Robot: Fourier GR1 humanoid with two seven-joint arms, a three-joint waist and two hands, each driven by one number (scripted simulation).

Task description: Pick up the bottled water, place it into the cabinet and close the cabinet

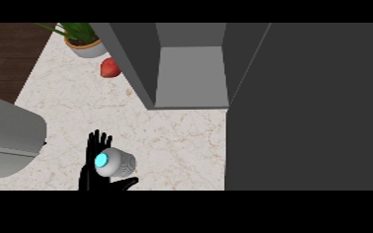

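The water bottle [120,164], pale with a cyan cap, stands on the marble counter [182,138] at the lower left, its cap tilted toward me. My left hand [93,174] is right beside it on its left. The fingers [98,140] point straight up past the cap and the thumb [128,182] reaches under the bottle's near side, so the bottle sits between them. The hand is open. The grey cabinet [191,74] stands open further back, with a bare inside. Its dark door [299,108] fills the right side. My right hand does not show.
A red apple [109,68] lies left of the cabinet's wall. A potted plant [84,42] stands behind it at the back left. A bulky grey shape [18,138] juts in from the left edge, close to my hand. Dark wood floor [18,54] lies beyond the counter's left edge.
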